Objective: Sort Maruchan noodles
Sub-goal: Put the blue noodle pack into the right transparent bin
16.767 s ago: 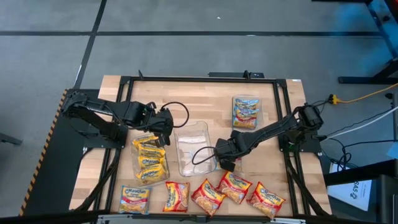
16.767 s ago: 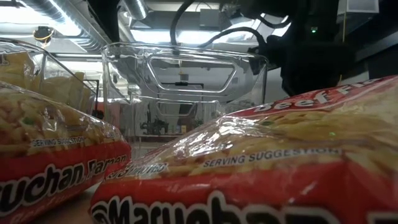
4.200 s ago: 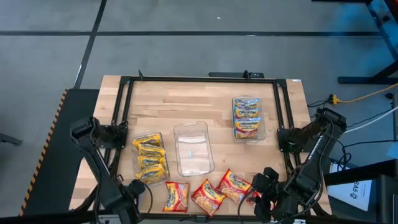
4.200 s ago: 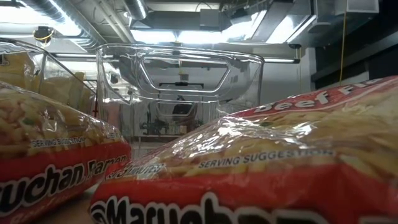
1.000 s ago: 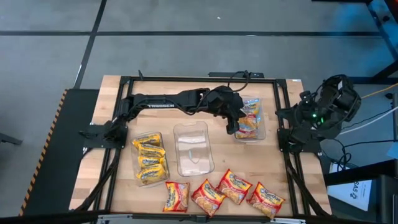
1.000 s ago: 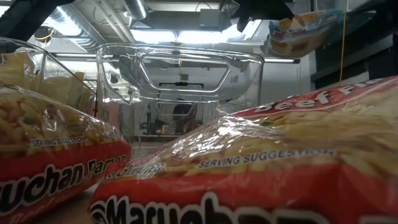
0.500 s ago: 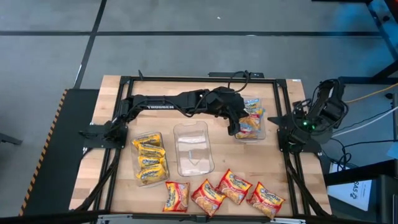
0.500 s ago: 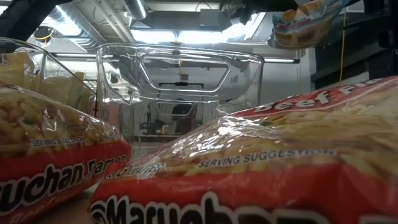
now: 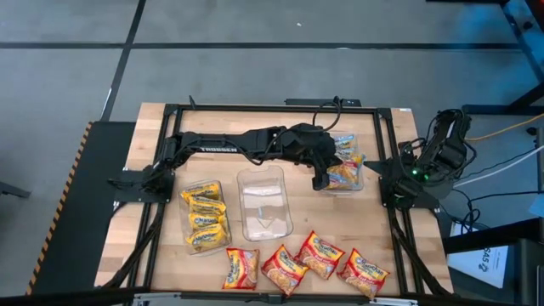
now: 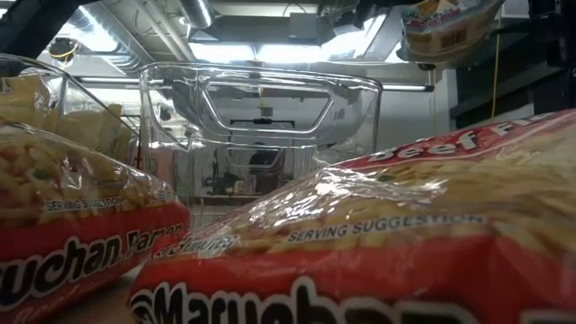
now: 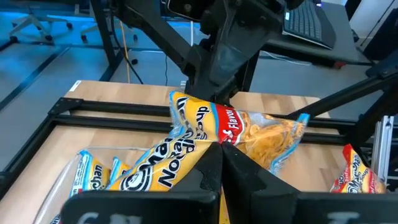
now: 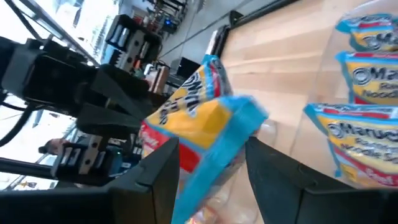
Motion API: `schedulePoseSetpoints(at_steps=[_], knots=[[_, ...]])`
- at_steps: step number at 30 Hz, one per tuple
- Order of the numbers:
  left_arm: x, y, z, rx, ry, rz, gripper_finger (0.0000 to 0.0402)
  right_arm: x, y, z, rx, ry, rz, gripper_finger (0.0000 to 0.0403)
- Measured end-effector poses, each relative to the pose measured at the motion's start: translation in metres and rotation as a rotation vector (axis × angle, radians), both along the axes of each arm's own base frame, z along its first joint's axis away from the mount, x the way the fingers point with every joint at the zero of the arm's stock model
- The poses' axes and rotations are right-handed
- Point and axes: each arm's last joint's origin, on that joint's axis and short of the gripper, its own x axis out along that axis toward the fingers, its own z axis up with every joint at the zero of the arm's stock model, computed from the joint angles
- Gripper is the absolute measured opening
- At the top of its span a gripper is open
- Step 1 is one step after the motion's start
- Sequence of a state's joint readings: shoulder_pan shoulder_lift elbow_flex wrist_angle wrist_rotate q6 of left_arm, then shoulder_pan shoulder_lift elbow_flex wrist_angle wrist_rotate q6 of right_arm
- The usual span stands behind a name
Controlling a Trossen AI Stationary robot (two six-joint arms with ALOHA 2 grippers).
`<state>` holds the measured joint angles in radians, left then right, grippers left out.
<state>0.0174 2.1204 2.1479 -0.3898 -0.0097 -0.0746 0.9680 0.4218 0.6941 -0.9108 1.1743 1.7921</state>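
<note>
My left tool [image 9: 325, 178] is clamped shut on a blue-edged Maruchan packet [image 9: 344, 174], which hangs tilted high above the clear tray [image 9: 360, 153] that has other blue-edged packets [image 9: 338, 143] lying in it. My right tool [image 12: 211, 155] waits just beyond that tray's outer side, off the worktop's [image 9: 280, 140] edge, fingers partly open and gripping nothing.

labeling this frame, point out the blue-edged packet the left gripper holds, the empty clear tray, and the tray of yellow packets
blue-edged packet [image 11: 249, 127]: left wrist view, printed front face.
empty clear tray [image 9: 265, 212]: high view, bare floor.
tray of yellow packets [image 9: 184, 226]: high view, left rim.
</note>
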Motion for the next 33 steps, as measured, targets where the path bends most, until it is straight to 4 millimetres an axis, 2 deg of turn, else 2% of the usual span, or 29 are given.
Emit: schedulePoseSetpoints(at_steps=[5,14,20,24,27,33], knots=[[0.001,-0.002,0.004,0.0,-0.043,-0.005,0.0,0.009,0.009,0.005,-0.033,-0.024,-0.033,0.0179],[0.001,-0.009,0.004,-0.001,-0.041,-0.019,0.0,0.038,0.014,0.004,-0.043,0.078,-0.044,0.0179],[0.0,-0.016,0.004,-0.001,-0.032,-0.033,0.0,0.059,0.007,0.016,-0.125,0.049,-0.006,0.0179],[-0.001,-0.017,0.001,0.0,-0.001,-0.034,0.0,0.064,0.0,0.014,-0.118,0.084,0.028,0.0177],[-0.001,-0.016,-0.001,0.004,0.022,-0.021,0.0,0.065,-0.004,0.013,-0.12,0.109,0.045,0.0151],[-0.003,-0.015,-0.005,0.012,0.068,-0.002,0.0,0.066,-0.009,0.012,-0.162,0.138,0.052,0.0036]])
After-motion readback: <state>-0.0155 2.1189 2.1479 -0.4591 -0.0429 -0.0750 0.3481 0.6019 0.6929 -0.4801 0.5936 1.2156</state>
